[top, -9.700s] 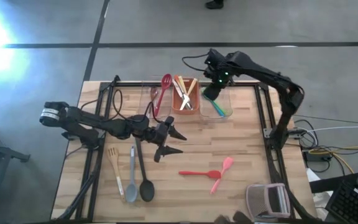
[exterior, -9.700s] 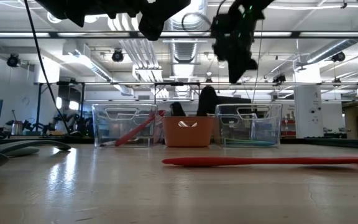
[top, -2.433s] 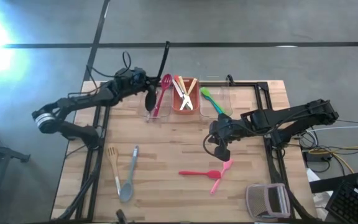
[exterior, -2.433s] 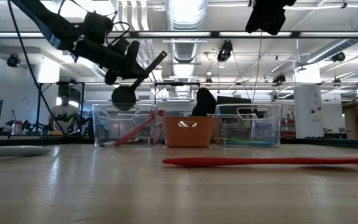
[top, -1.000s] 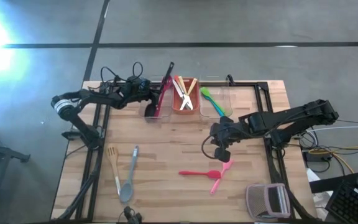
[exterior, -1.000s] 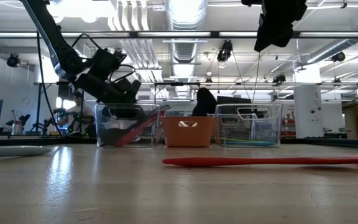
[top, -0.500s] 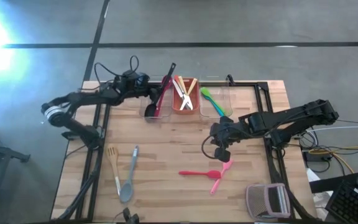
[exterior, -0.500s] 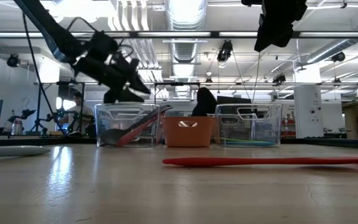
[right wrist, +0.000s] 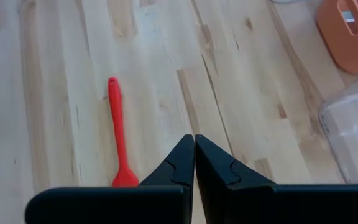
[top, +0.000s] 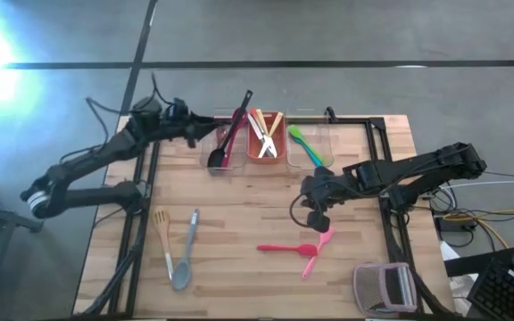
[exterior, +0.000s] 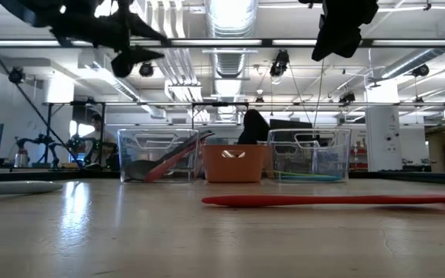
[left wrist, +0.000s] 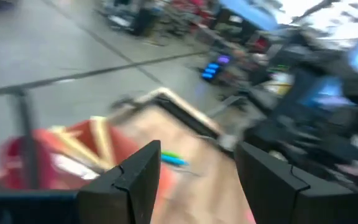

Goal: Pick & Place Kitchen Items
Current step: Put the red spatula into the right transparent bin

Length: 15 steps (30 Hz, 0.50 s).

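Over the bench [top: 239, 205], the right gripper [top: 319, 218] hangs with fingers together and empty, the red spatula [top: 286, 248] and pink spoon [top: 318, 251] lying just toward six o'clock. The left gripper [top: 205, 132], fingers apart and empty, sits at the nine o'clock side of the clear bin [top: 224, 147] holding the black spoon [top: 232, 132]. The right fingers likely need to part and straddle a handle squarely.

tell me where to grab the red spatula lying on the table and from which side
Grip the red spatula mid-handle, coming straight down from above. It lies flat on the table, its thin straight handle bare, while its head end lies close to the pink spoon. Set the fingers across the handle. The right gripper is nearest.
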Each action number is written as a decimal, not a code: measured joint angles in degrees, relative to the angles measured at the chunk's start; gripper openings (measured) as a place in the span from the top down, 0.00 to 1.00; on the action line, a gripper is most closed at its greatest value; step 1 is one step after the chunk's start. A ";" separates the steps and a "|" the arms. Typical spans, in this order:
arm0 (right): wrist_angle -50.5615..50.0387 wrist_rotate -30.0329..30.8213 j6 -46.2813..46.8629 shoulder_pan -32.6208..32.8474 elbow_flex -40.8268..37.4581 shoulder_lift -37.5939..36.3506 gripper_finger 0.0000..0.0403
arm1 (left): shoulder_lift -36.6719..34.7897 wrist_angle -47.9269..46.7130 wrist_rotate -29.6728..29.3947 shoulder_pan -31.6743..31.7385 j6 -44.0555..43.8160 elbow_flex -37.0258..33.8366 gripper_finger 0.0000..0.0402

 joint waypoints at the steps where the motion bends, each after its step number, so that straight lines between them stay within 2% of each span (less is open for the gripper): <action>1: 0.33 0.00 -0.14 0.00 0.00 0.00 0.98 | -1.45 -0.52 1.82 -0.45 -0.86 0.00 0.48; 6: 1.37 0.00 -0.12 0.01 0.00 -0.02 0.98 | -7.13 -2.65 7.32 -3.57 -3.47 -0.04 0.48; 11: 1.52 0.08 0.25 0.02 0.00 -0.02 0.98 | -10.57 -5.40 7.56 -9.47 -3.75 -0.09 0.49; 15: 2.01 0.38 0.09 0.02 0.00 -0.02 0.98 | -11.55 -7.73 4.50 -15.96 -2.04 -0.09 0.49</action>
